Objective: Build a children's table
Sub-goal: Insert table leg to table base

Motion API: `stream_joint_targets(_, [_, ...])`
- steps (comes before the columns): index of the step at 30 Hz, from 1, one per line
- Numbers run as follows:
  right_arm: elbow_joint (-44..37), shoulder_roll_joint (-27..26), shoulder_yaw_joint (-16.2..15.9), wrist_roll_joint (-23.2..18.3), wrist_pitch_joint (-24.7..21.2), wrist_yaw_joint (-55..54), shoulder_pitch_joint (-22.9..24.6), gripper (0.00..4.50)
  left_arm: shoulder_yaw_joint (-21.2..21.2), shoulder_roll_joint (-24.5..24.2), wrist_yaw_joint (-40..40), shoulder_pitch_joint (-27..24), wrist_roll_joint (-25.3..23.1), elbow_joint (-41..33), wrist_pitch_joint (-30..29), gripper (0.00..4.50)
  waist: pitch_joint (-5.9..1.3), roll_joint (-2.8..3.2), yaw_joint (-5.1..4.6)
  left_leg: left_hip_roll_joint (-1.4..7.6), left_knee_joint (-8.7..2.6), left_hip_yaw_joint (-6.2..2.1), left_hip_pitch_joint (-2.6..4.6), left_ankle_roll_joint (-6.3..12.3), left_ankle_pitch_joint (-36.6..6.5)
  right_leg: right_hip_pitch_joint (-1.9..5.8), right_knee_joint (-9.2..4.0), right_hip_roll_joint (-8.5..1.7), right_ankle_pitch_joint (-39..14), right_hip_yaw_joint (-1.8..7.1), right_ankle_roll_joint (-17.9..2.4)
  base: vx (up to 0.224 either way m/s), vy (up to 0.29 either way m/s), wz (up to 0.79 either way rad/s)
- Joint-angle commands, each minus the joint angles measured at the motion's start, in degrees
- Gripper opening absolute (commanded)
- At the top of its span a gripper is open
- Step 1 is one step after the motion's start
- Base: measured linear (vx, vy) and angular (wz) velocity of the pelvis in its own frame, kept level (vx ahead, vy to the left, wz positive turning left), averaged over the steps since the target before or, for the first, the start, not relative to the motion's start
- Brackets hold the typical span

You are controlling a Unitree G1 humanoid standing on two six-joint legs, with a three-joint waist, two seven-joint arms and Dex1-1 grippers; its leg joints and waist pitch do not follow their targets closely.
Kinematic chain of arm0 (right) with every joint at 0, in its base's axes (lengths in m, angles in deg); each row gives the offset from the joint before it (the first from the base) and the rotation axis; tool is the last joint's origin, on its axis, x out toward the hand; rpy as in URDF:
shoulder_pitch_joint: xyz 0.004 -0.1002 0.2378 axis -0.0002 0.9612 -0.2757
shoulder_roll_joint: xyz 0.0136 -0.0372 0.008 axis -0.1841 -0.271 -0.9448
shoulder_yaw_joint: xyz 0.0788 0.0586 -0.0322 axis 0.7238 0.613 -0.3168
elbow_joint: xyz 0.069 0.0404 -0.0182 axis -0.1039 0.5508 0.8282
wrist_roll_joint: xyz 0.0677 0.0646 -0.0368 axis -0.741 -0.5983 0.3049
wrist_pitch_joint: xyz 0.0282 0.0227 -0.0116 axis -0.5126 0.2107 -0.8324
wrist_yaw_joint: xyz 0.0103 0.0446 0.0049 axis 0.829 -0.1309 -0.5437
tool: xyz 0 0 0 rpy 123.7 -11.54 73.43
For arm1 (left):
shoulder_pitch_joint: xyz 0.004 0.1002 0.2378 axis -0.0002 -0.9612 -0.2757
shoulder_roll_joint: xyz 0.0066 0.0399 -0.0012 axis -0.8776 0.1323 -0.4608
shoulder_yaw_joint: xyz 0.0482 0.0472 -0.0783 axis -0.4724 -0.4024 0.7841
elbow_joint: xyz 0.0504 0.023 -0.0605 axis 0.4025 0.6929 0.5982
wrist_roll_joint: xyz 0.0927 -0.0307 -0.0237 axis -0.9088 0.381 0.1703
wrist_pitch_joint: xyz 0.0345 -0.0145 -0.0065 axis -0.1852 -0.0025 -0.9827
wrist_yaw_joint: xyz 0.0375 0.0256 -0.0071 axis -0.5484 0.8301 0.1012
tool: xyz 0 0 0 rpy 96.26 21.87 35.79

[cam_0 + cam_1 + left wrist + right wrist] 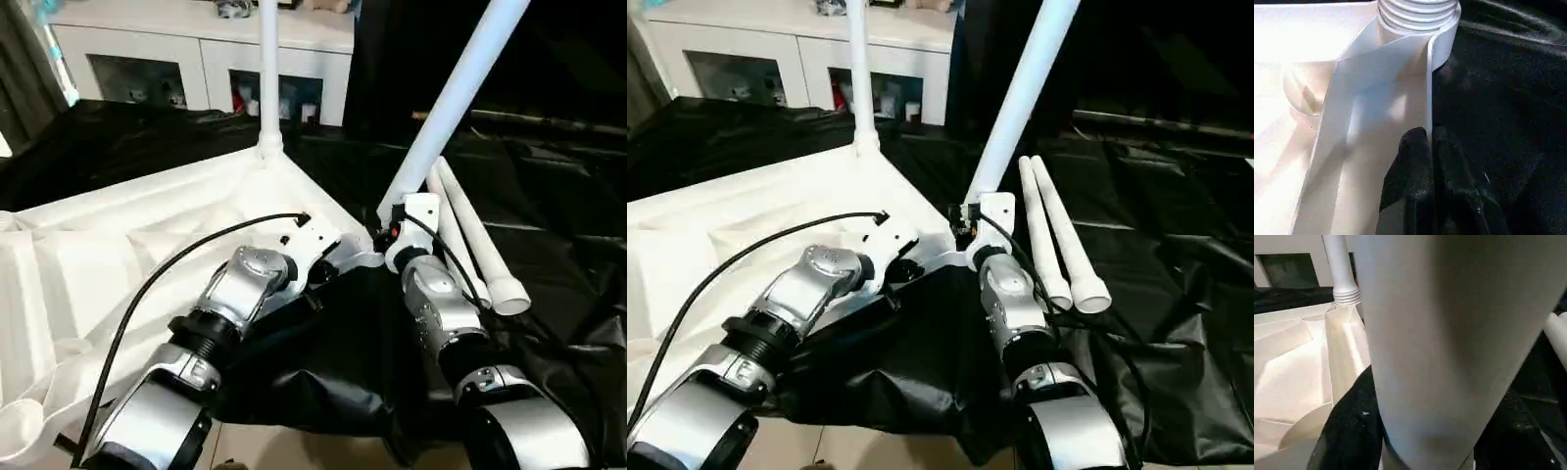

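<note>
From the head camera, you see the large white ribbed plastic tabletop [118, 255] lying underside-up on black sheeting [549, 196], one long white tapered tube leg [267, 78] standing upright in its far corner socket. Your right gripper [400, 227] clasps a second, tilted white tube leg [453, 103] near its base at the near corner; two spare white tube legs [1058, 235] lie just beside it.

At your left wrist, the left gripper [1427, 161] pinches the tabletop's thin rim, fingers closed on it, the leg's threaded end in the socket beyond.

At your right wrist, the held leg looms across the lens.

Expect light, hollow, slippery plastic: hold the leg low, steady the stiff rim.
</note>
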Motion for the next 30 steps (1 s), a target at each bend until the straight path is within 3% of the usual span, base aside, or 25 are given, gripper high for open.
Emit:
stream_joint_targets(1, [6.20,-0.31,-0.57,0.56,-4.07,-0.27,4.12,1.91,2.24,-1.32,-4.19,2.29,-1.23,-0.18,0.06,0.00,-2.37,0.88,-0.40,2.16,-5.13,-0.88,-0.25,0.25,-20.72,1.21,-6.96,-4.42,-28.29,3.49,-5.12,0.000,0.000,0.00])
stream_joint_targets(6, [6.20,-0.31,-0.57,0.56,-4.07,-0.27,4.12,1.91,2.24,-1.32,-4.19,2.29,-1.23,-0.18,0.06,0.00,-2.31,0.93,-0.60,2.28,-5.51,-0.91,-0.27,0.21,-20.73,1.24,-7.23,-4.42,-27.68,3.38,-5.06,0.000,0.000,0.00])
stream_joint_targets(12, [6.20,-0.31,-0.57,0.56,-4.07,-0.27,4.12,1.91,2.24,-1.32,-4.19,2.29,-1.23,-0.18,0.06,0.00,-2.14,0.84,-0.65,2.21,-5.53,-0.87,0.03,0.25,-22.28,0.82,-7.79,-4.60,-31.04,3.42,-4.23,0.000,0.000,0.00])
stream_joint_targets(17, [6.20,-0.31,-0.57,0.56,-4.07,-0.27,4.12,1.91,2.24,-1.32,-4.19,2.29,-1.23,-0.18,0.06,0.00,-1.99,0.84,-0.70,2.21,-5.70,-1.02,-0.13,0.21,-22.60,0.72,-8.10,-4.67,-33.20,3.33,-3.29,0.000,0.000,0.00])
stream_joint_targets(18, [8.56,-0.78,-1.14,2.12,-4.55,1.11,1.82,1.91,1.72,-1.10,-4.35,2.12,-1.29,-0.92,-0.07,0.00,-1.97,0.88,-0.77,2.23,-5.72,-1.04,-0.05,0.04,-23.24,0.55,-8.19,-4.70,-33.86,3.32,-3.18,0.000,0.000,0.00])
stream_joint_targets(19, [8.43,1.75,-4.61,4.00,-8.21,12.30,0.29,1.91,-0.20,-4.71,2.64,0.10,-0.55,-5.05,1.57,0.00,-2.44,0.23,-0.78,2.35,-5.61,-1.44,-0.64,0.35,-23.20,1.38,-7.48,-4.82,-33.93,3.06,-3.38,0.000,0.000,0.00])
stream_joint_targets(20, [8.43,1.75,-4.61,4.00,-8.21,12.30,0.29,1.91,-0.20,-4.71,2.64,0.10,-0.55,-5.05,1.57,0.00,-2.41,0.42,-1.03,2.33,-5.75,-1.22,-0.88,0.66,-22.43,1.37,-7.84,-4.89,-33.68,3.29,-3.41,0.000,0.000,0.00])
stream_joint_targets(21, [7.73,7.49,-11.12,7.63,-14.46,33.13,-1.73,1.91,-3.55,-12.17,15.84,-3.65,0.64,-12.50,4.29,0.00,-2.72,0.53,-0.92,3.02,-5.85,-1.64,-1.03,0.50,-21.42,1.61,-7.32,-5.12,-30.79,3.20,-4.33,0.000,0.000,0.00])
stream_joint_targets(22, [7.58,9.04,-11.94,8.14,-15.13,36.47,-2.10,1.91,-4.01,-13.95,18.53,-4.47,0.89,-14.00,4.94,0.00,-2.45,0.39,-1.93,2.80,-5.92,-1.53,-2.54,1.60,-19.52,2.40,-6.79,-4.75,-27.09,3.37,-5.40,0.000,0.000,0.00])
stream_joint_targets(23, [7.79,9.31,-11.52,8.10,-14.57,35.64,-2.19,1.91,-3.81,-14.09,18.34,-4.47,0.85,-13.93,4.92,0.00,-2.57,0.63,-1.74,3.02,-5.92,-1.58,-2.49,1.66,-18.31,2.34,-6.62,-5.02,-25.33,3.49,-5.95,0.000,0.000,0.00])
stream_joint_targets(24, [7.67,9.40,-10.48,7.19,-14.46,35.14,-2.38,1.91,-3.51,-14.05,18.13,-4.43,0.99,-13.82,4.91,0.00,-2.73,0.64,-1.63,3.01,-5.50,-0.96,-1.18,1.83,-16.43,1.34,-6.65,-4.90,-21.71,3.83,-7.76,0.060,-0.024,0.03])
stream_joint_targets(25, [7.62,9.39,-10.41,7.09,-14.48,35.15,-2.39,1.91,-3.50,-14.03,18.13,-4.43,1.00,-13.81,4.91,0.00,-2.69,0.56,-1.68,2.95,-5.47,-0.81,-1.32,1.49,-13.97,1.73,-5.82,-4.60,-17.21,3.82,-9.96,0.060,-0.024,0.03])
stream_joint_targets(26, [7.43,9.35,-10.12,6.73,-14.55,35.19,-2.45,1.91,-3.45,-13.97,18.10,-4.41,1.05,-13.76,4.88,0.00,-2.88,0.55,-1.62,2.92,-5.47,-0.77,-1.47,1.41,-12.54,2.16,-5.50,-4.51,-15.34,3.74,-10.50,0.061,-0.009,0.00])
stream_joint_targets(27, [7.28,9.32,-9.90,6.44,-14.59,35.20,-2.49,1.91,-3.41,-13.92,18.08,-4.40,1.09,-13.72,4.85,0.00,-3.09,0.57,-1.50,3.01,-5.29,-0.56,-1.04,1.46,-10.87,2.06,-5.13,-4.47,-12.06,3.76,-11.56,0.051,0.016,-0.04])
stream_joint_targets(28, [7.62,9.23,-9.56,6.39,-14.63,36.00,-2.97,1.91,-3.64,-13.79,18.08,-4.20,1.49,-13.76,4.72,0.00,-3.11,0.97,-1.58,2.95,-5.29,-0.56,-1.25,1.48,-9.64,2.35,-4.63,-4.33,-9.18,3.72,-12.53,0.051,0.016,-0.04])
stream_joint_targets(30, [7.73,9.19,-9.46,6.28,-14.65,37.39,-3.29,1.91,-3.86,-13.64,18.56,-4.06,1.91,-13.86,5.16,0.00,-3.28,0.92,-1.64,2.91,-5.19,-0.36,-0.97,1.57,-9.82,2.39,-4.52,-4.21,-7.42,3.73,-13.35,0.000,0.000,0.00])
